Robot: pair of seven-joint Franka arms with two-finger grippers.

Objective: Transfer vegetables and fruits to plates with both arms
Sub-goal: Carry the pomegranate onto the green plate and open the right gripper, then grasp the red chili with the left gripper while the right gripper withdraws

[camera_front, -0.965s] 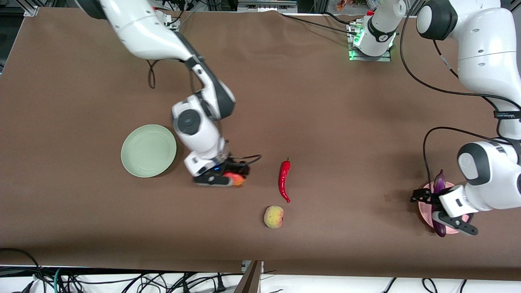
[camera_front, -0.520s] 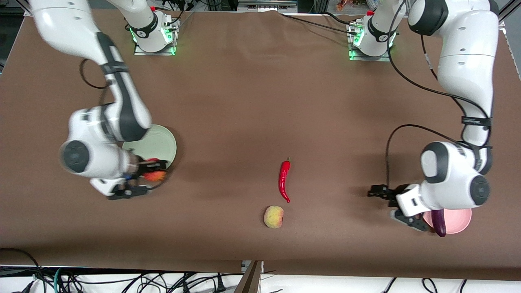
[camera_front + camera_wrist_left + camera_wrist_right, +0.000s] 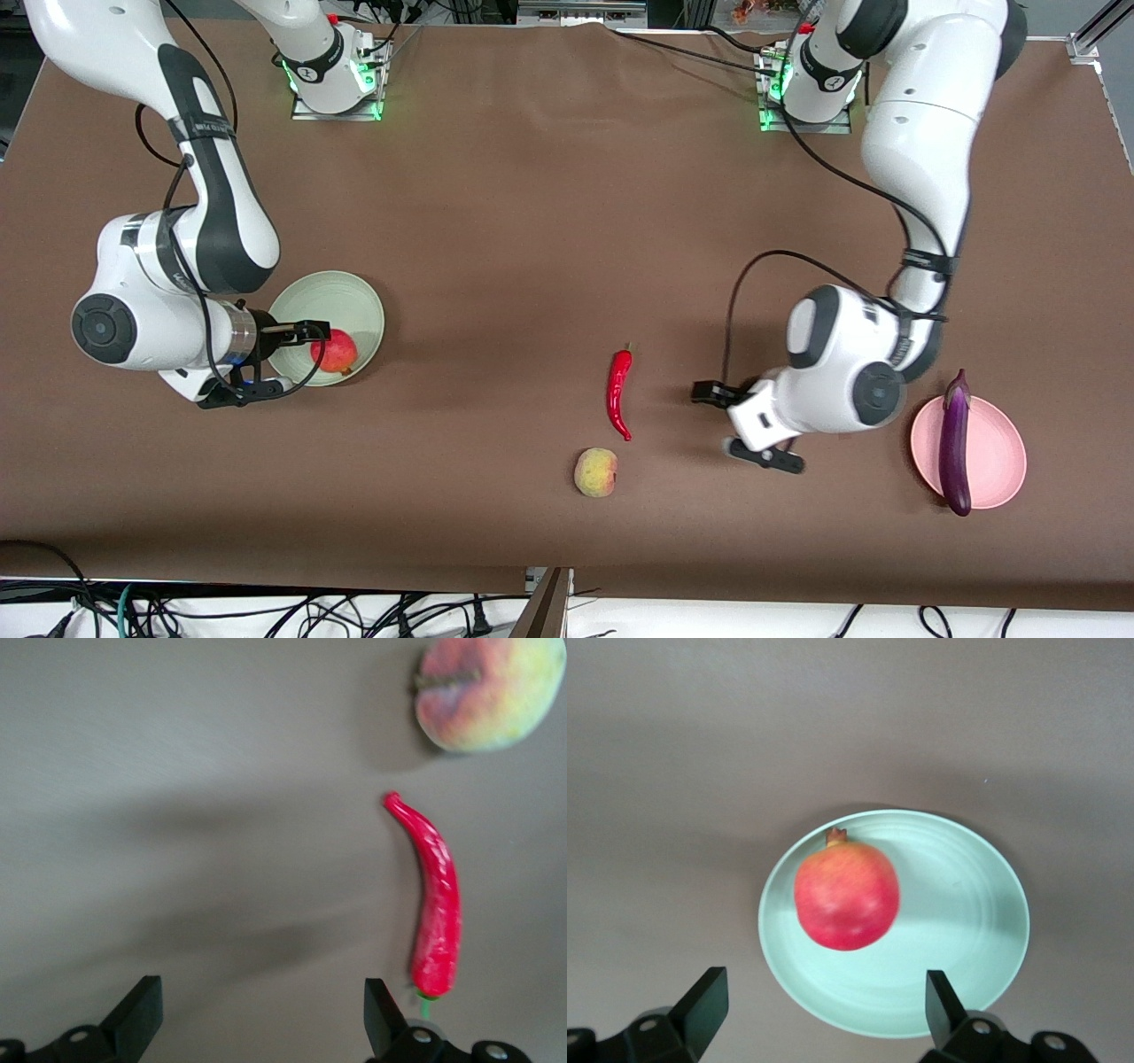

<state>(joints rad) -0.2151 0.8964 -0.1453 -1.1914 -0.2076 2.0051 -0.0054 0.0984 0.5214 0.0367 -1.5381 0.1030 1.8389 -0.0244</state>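
Note:
The red pomegranate (image 3: 334, 351) lies on the pale green plate (image 3: 341, 297); both show in the right wrist view, the pomegranate (image 3: 846, 895) on the plate (image 3: 966, 921). My right gripper (image 3: 288, 357) is open and empty over the plate's rim (image 3: 824, 1010). The purple eggplant (image 3: 954, 443) lies across the pale pink plate (image 3: 1001, 452). My left gripper (image 3: 740, 425) is open and empty over bare table between the red chili (image 3: 618, 392) and the pink plate. The left wrist view shows the chili (image 3: 436, 904) and the peach (image 3: 490, 691) ahead of the gripper (image 3: 261, 1019). The peach (image 3: 596, 471) lies nearer the front camera than the chili.
The brown table (image 3: 532, 221) holds the two arm bases (image 3: 335, 71) along its edge farthest from the front camera. Cables hang below the edge nearest that camera.
My right gripper carried the pomegranate from mid-table to the green plate and let it go. My left gripper released the eggplant on the pink plate and moved toward the chili.

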